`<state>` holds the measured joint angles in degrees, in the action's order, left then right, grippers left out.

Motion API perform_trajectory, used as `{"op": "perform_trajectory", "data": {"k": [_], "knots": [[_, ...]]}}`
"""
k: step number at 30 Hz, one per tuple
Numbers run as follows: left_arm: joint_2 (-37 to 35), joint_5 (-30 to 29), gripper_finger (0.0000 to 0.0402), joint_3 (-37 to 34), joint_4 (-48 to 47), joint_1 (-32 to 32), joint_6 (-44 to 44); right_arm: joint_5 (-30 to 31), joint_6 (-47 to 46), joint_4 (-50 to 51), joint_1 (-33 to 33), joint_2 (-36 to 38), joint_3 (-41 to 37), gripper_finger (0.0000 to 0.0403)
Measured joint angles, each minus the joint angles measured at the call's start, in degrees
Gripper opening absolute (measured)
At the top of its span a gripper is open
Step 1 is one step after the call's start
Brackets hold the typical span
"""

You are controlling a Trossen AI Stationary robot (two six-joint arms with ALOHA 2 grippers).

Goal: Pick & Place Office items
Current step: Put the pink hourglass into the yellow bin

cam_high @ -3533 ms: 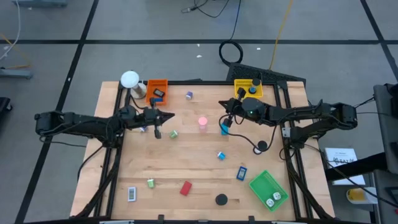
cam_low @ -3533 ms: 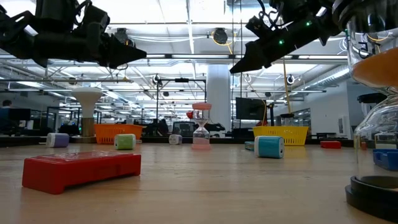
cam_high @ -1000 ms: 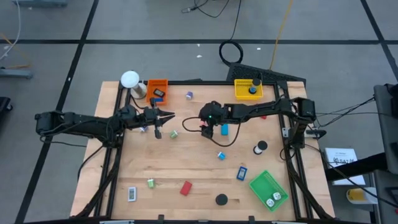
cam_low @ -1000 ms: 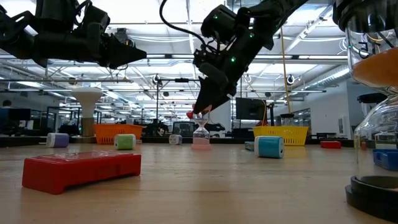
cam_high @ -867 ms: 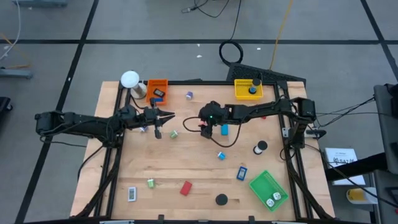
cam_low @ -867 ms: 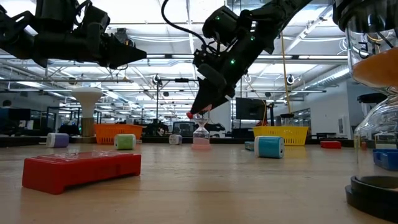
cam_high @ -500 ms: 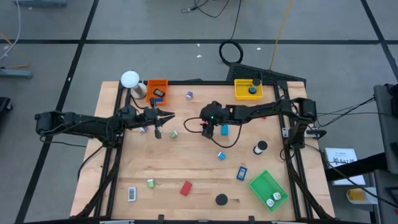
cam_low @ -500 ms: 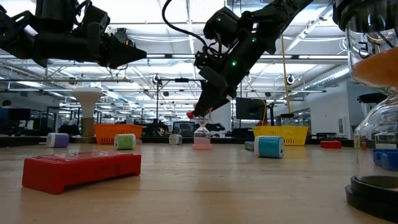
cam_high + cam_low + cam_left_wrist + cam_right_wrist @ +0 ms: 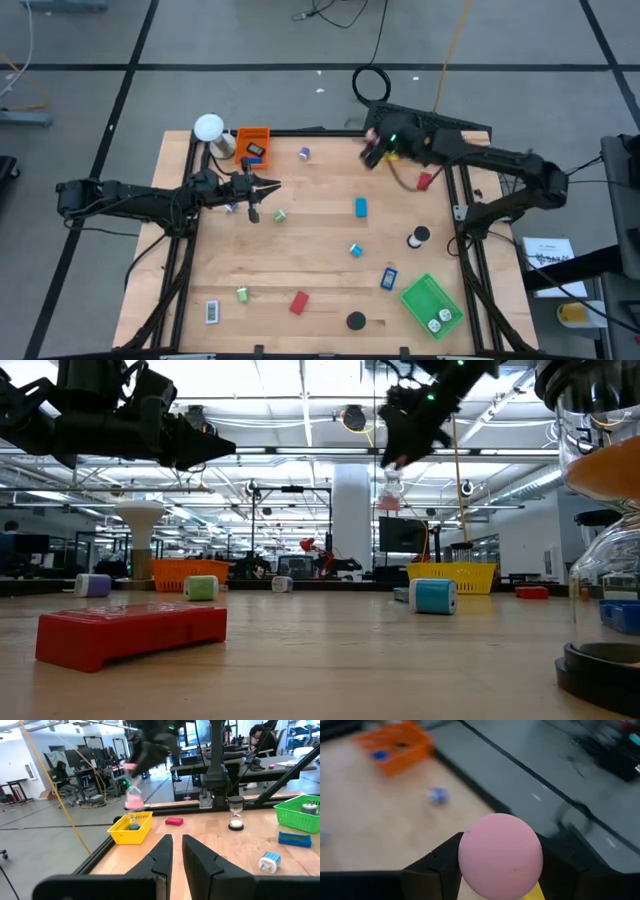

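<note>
The right tool (image 9: 372,153), clamped on the pink timer (image 9: 500,855), has lifted it from desk centre to upper right near the yellow tray (image 9: 131,829), so dropping remains; left tool (image 9: 272,184) waits slightly open, centre-left.

This is a robotics lab set in a large open-plan industrial hall. The pale wooden tabletop (image 9: 300,260) sits in a black metal frame (image 9: 470,250) on a grey concrete floor (image 9: 250,90) marked with dark lines, and loose cables lie across it, among them a coiled black cable (image 9: 372,83) and a yellow cord (image 9: 452,45). Level across the table, the room behind shows a high ceiling with long strip lights (image 9: 290,405), a white square pillar (image 9: 351,520) and dark monitors (image 9: 402,534) on stands. People sit at desks with screens (faces too far off to matter) (image 9: 62,770), beside more black-framed benches (image 9: 295,762).
</note>
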<state>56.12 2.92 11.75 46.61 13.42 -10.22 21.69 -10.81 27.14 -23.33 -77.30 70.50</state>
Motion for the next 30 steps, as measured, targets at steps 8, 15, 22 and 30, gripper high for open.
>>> {"op": "perform_trajectory", "data": {"k": [8, 15, 22, 30], "knots": [[0.02, 0.0, 0.0047, 0.0, 0.0, 0.0, 0.0, -4.58, 1.37, 1.91, -17.27, -3.4, -0.02, 0.0196], [0.02, 0.0, 0.0047, 0.02, -0.02, -0.01, 0.0, -7.69, 2.94, 0.46, -23.89, -11.48, -0.03, 0.0194], [0.02, 0.01, 0.0047, 0.01, -0.02, -0.01, 0.0, -9.96, 2.85, -0.71, -24.73, -15.5, -0.04, 0.0194], [0.02, 0.02, 0.0047, 0.0, -0.04, -0.01, 0.0, -9.95, 2.54, -1.46, -24.71, -18.69, -0.04, 0.0197]]}}
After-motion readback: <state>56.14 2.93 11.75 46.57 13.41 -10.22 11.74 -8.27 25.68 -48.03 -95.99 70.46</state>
